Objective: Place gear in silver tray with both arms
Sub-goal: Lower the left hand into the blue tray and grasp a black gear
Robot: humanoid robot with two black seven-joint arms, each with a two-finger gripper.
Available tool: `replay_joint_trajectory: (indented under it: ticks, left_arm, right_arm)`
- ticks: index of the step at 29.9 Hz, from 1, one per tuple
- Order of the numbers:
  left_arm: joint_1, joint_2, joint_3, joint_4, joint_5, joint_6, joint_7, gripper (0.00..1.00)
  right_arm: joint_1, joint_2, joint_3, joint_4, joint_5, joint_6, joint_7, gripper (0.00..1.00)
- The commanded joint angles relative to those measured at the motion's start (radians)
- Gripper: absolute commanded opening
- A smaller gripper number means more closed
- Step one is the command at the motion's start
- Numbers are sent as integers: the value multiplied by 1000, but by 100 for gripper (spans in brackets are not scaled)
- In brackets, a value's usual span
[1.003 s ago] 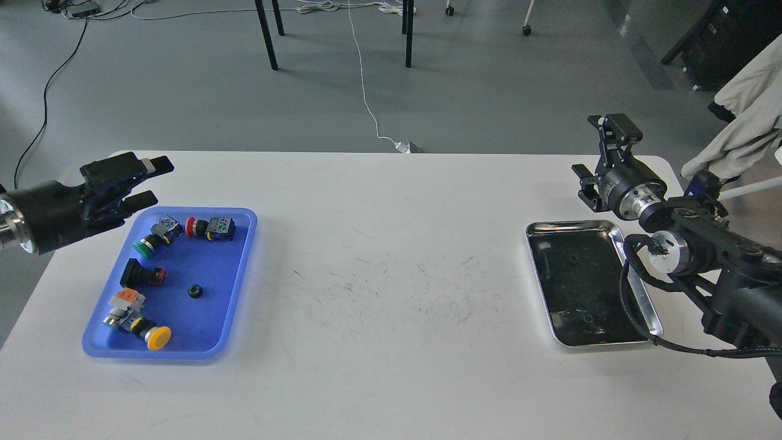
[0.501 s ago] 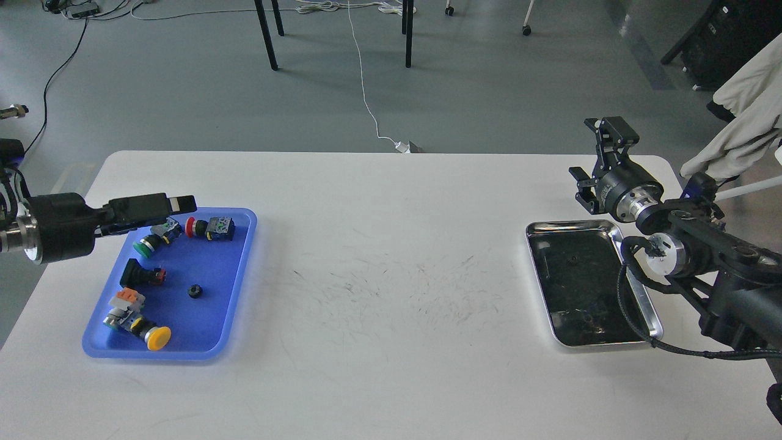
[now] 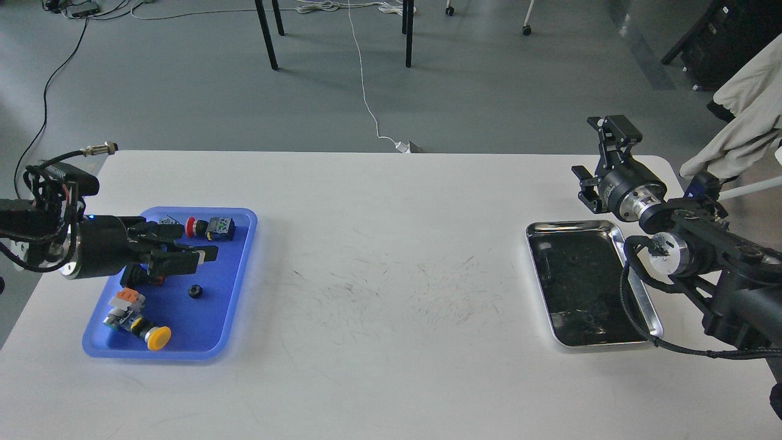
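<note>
Head view shows a small black gear (image 3: pixel 195 291) lying in the blue tray (image 3: pixel 238 275) — the left claw (image 3: pixel 192 244) hangs just above it, fingers spread apart. Farther right, the silver tray (image 3: pixel 638 293) sits well apart, and behind it the right claw (image 3: pixel 602 156) points up — I cannot tell its grip.

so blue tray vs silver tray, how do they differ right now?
Colour: the blue tray is matte blue plastic; the silver tray is shiny metal with a dark reflective bottom.
Contents: the blue tray holds several push-button parts and a small black gear; the silver tray holds no such parts.
Position: the blue tray sits at table left under the left gripper; the silver tray sits at right beside the right arm.
Both are rectangular with rounded corners and raised rims.
</note>
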Motion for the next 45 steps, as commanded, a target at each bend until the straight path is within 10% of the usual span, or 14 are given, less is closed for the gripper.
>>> replay_joint_trajectory:
  ticks: [1,45]
  left_arm:
    - [17,-11,3,17,31,21,0,92]
    - [159,-186,23,256,161,162,0,68]
  right_arm:
    - [0,-9,1,2,0,0,0,99]
    - [-9,-32,-2,0,-5,1,0,99]
